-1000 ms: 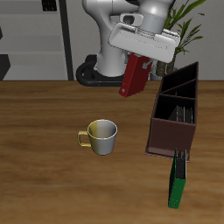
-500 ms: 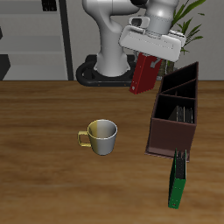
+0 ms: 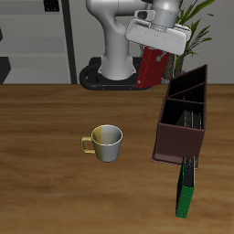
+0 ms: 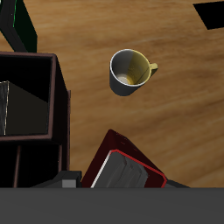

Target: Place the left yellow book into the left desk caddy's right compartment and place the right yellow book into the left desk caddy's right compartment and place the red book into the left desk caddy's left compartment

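My gripper [image 3: 154,51] is shut on the dark-red book [image 3: 151,66], which hangs upright and slightly tilted high above the table, to the left of the far end of the dark-brown desk caddy [image 3: 174,142]. In the wrist view the red book [image 4: 128,166] shows close up beside the caddy [image 4: 61,96]. Two thin grey books [image 3: 188,119] stand inside the caddy's end section nearer the table's front edge; the same books [image 4: 22,107] show in the wrist view. The caddy's farther sections look empty.
A pale grey mug [image 3: 106,143] with a yellow handle stands mid-table, also seen as the mug [image 4: 129,72] from the wrist. A green book [image 3: 186,190] lies on the table by the caddy's near end. The robot base and a plant are behind.
The gripper has carried the red book upward and sideways toward the caddy's far end, and the book has turned more upright. Mug, caddy and green book have not moved.
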Motion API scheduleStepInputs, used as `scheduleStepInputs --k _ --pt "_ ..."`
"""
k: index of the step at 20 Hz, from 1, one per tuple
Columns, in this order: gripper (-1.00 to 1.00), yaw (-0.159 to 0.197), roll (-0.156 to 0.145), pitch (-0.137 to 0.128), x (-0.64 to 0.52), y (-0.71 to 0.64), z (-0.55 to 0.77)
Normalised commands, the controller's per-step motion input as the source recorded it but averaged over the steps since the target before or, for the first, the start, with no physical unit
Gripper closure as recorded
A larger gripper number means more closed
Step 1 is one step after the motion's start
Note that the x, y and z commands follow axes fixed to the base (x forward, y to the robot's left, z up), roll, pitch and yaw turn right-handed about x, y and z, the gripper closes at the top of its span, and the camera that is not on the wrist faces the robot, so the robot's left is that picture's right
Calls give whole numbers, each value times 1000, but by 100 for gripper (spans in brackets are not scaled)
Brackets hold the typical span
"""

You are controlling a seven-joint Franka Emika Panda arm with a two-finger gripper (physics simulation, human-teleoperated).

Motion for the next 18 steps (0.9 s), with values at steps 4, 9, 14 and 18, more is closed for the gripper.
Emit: scheduleStepInputs --k 4,9,14,18 --pt "100 -23 17 1 -366 -24 -53" --pt "100 55 73 -27 -555 264 -91" --pt "100 83 39 -59 -426 232 57" --pt "100 44 48 19 -163 203 52"
